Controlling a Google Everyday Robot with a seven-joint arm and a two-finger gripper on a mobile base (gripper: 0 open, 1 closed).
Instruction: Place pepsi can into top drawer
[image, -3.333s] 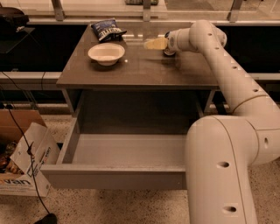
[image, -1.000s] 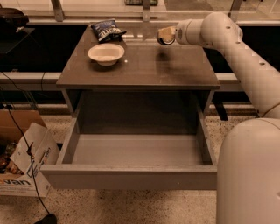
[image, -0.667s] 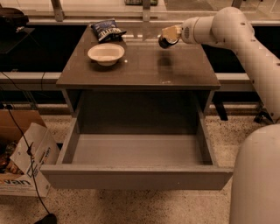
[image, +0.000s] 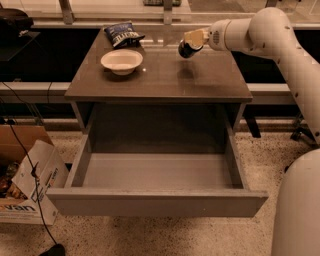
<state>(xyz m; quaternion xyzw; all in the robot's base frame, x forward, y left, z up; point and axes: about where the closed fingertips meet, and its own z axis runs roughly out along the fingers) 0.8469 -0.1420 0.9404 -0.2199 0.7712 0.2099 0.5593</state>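
Aloft over cabinet top (image: 165, 82), toward its rear right: gripper (image: 194, 40) clamped on pepsi can (image: 186, 50), can tilted and clear of surface. White arm (image: 272, 30) reaches in from cabinet top's right. Top drawer (image: 155, 202) stands open below cabinet top, light grey interior showing. White bowl (image: 121, 61) sits rear left on cabinet top, blue-and-white chip bag (image: 122, 34) just behind it. Cardboard box (image: 30, 185) on floor, lower left of cabinet top.
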